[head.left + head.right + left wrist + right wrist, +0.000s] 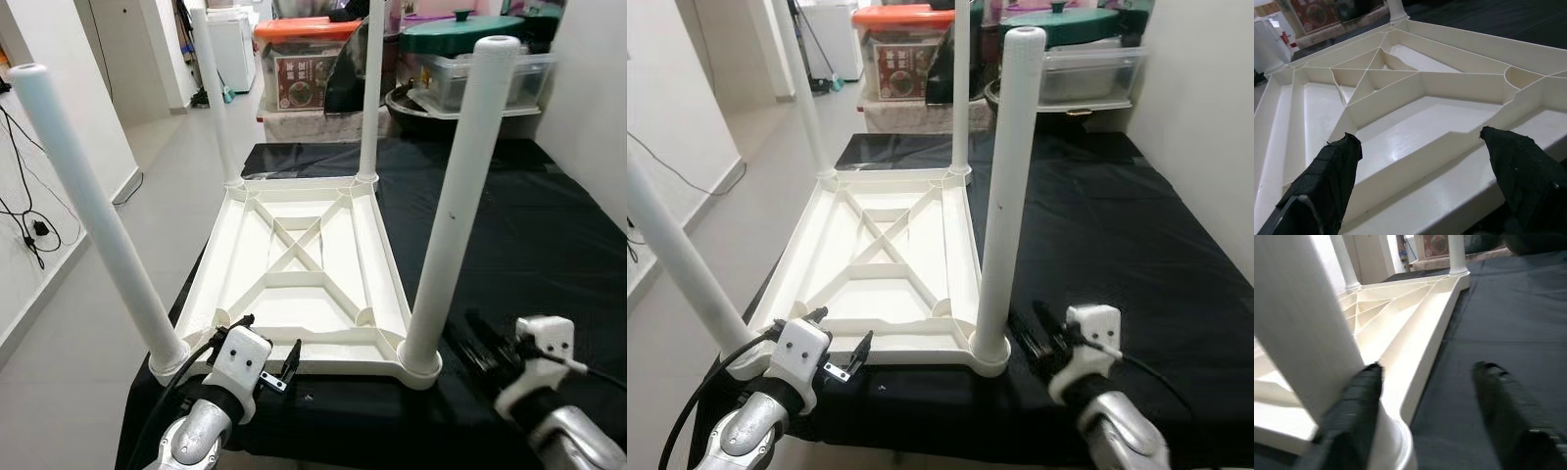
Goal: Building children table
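The white plastic children's table top (294, 264) lies upside down on a black-covered surface (529, 225). Four white round legs stand up from its corners: front left leg (93, 206), front right leg (460, 196), back left leg (216, 98), back right leg (370, 88). My left gripper (266, 338) is open at the table top's near edge, its fingers (1337, 166) spread over the ribbed underside (1415, 83). My right gripper (470, 343) is open and raised above the cloth just right of the front right leg.
Behind the surface stand a bin with an orange lid (304, 59), a clear bin (490, 78) and a green-lidded pot (460, 34). A white wall with hanging cables (24, 215) runs along the left, beside open floor (167, 166).
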Tool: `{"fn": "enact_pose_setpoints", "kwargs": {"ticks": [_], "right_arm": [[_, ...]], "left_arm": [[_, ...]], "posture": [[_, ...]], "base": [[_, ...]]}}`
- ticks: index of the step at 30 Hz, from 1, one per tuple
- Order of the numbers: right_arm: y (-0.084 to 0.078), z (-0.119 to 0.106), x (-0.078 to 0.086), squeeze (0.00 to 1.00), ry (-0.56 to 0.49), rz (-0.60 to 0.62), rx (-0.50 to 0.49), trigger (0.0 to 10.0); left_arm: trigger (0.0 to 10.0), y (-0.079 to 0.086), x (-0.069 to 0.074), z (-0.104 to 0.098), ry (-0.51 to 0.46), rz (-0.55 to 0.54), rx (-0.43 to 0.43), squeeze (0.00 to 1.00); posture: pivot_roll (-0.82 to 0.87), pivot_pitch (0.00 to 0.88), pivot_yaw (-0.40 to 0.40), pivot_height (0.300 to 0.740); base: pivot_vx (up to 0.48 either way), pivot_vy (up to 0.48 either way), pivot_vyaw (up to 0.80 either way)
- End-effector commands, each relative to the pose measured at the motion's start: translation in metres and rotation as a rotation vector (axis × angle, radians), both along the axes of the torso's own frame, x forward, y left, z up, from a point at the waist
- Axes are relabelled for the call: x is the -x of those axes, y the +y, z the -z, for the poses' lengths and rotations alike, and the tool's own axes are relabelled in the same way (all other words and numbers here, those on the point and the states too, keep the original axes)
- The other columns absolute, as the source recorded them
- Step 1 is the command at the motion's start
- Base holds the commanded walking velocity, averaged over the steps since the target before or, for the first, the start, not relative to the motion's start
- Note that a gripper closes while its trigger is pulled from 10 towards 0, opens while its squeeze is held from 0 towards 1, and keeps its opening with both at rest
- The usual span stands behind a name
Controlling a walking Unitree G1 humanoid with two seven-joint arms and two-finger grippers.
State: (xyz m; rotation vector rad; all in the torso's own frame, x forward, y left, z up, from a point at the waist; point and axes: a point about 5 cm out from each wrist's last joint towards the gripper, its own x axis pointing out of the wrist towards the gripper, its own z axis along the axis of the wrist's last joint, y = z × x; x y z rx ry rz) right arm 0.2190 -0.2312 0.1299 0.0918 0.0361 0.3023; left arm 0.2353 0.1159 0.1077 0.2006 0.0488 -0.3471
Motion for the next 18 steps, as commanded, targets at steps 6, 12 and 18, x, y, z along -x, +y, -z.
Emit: {"fn": "enact_pose_setpoints", "kwargs": {"ticks": [6, 12, 18], "right_arm": [[-0.012, 0.012, 0.017, 1.0, 0.122, -0.128, -0.106, 10.0], [-0.017, -0.004, 0.034, 0.0, 0.115, -0.282, -0.173, 10.0], [-0.014, -0.011, 0.036, 0.0, 0.093, -0.319, -0.165, 10.0]], "left_arm": [[10.0, 0.002, 0.0, 0.001, 0.016, 0.0, -0.004, 0.0], [10.0, 0.002, -0.001, 0.002, 0.021, 0.005, -0.002, 0.0], [10.0, 0.002, -0.001, 0.002, 0.023, 0.008, -0.002, 0.0]], "posture": [[0.01, 0.04, 0.013, 0.74], [0.0, 0.044, 0.022, 0.74], [0.0, 0.043, 0.025, 0.74]], "base": [[0.0, 0.0, 0.0], [0.0, 0.0, 0.0], [0.0, 0.0, 0.0]]}}
